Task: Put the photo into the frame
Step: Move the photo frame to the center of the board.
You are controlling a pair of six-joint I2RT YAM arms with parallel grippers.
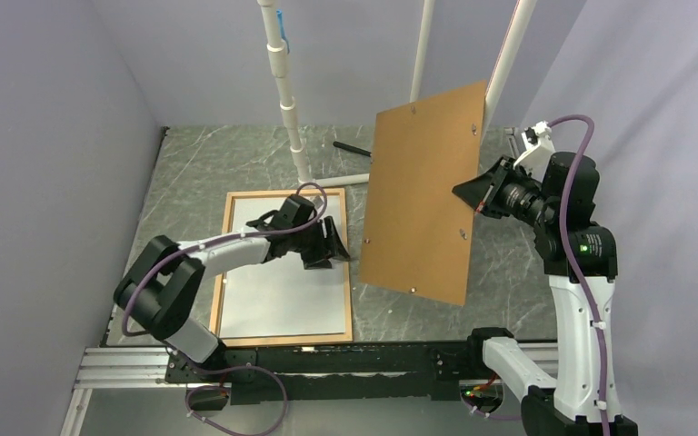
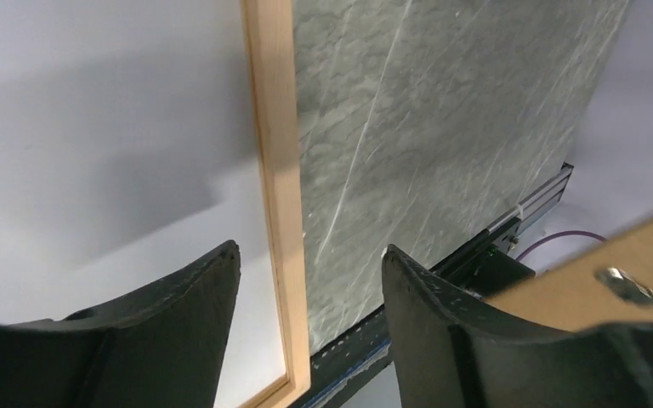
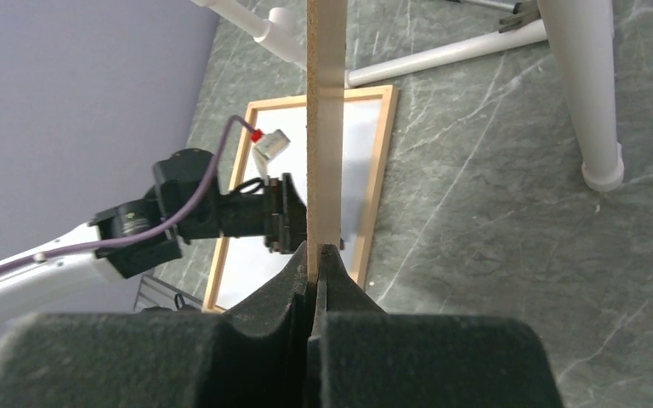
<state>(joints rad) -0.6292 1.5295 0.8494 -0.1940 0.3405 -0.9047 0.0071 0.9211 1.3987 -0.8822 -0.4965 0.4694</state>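
Frame (image 1: 282, 340) lies flat at left, photo (image 1: 277, 295) apparently face-down inside. Left gripper (image 1: 332, 250) hangs, fingers apart, over its right rail; right gripper (image 1: 473, 195) pinches the raised backing board (image 1: 423, 200) by its edge, marbled table (image 1: 500, 272) showing between them.

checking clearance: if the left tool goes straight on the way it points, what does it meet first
Most likely the frame, whose right rail lies between the left tool's fingers; one finger is over the photo, the other over the table. Depth is unclear.

Top view: high, rear, facing down. Left wrist close; right wrist higher. All share frame (image 1: 282, 339).
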